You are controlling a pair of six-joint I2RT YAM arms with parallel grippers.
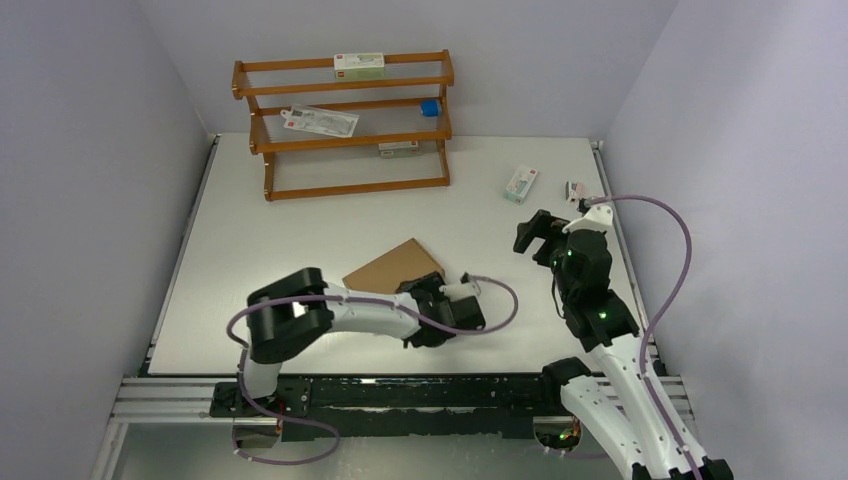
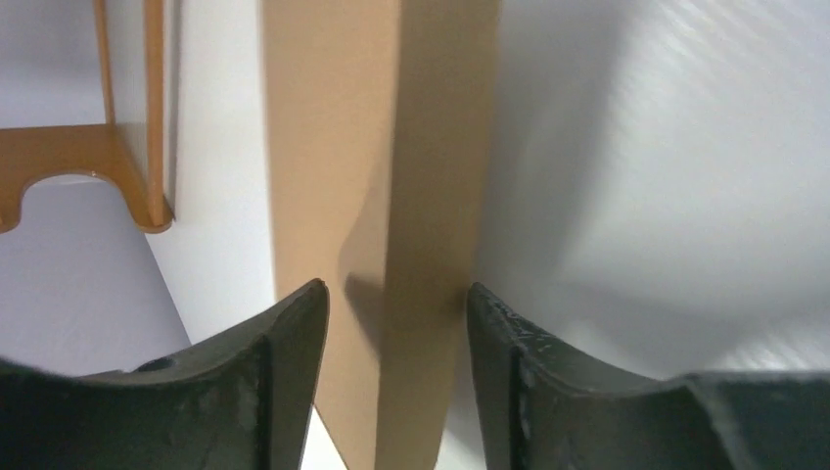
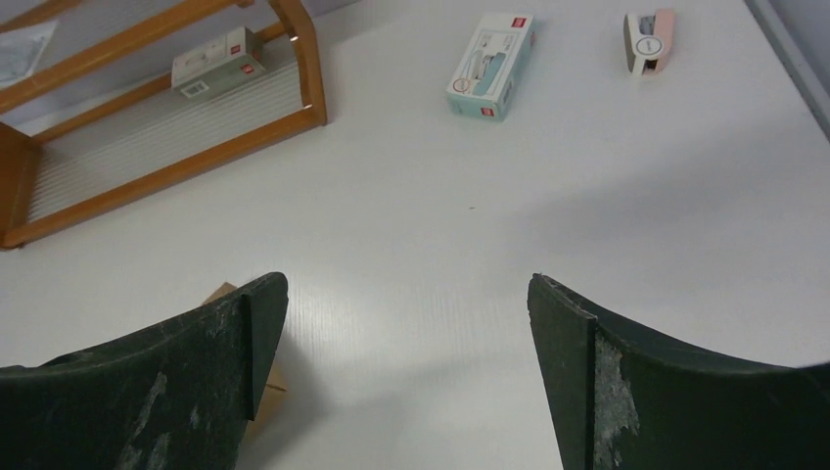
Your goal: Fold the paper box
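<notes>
The paper box [image 1: 390, 266] is a brown cardboard piece lying flat-looking at the table's middle. My left gripper [image 1: 428, 300] sits at its near right corner. In the left wrist view the box [image 2: 333, 147] runs away between my fingers. The left gripper [image 2: 396, 294] is open and straddles the box's side edge. The right fingertip [image 2: 489, 333] is against that side and the left fingertip [image 2: 299, 333] stands off it. My right gripper [image 1: 533, 237] is open and empty, to the right of the box. Its wrist view [image 3: 406, 284] shows only a corner of the box, besides the rack, cartons and small pink item.
A wooden rack [image 1: 345, 125] stands at the back with small cartons and a blue-capped item [image 1: 430, 107]. A white-and-green carton [image 1: 521, 184] and a small pink item [image 1: 575, 190] lie at the back right. Walls close both sides.
</notes>
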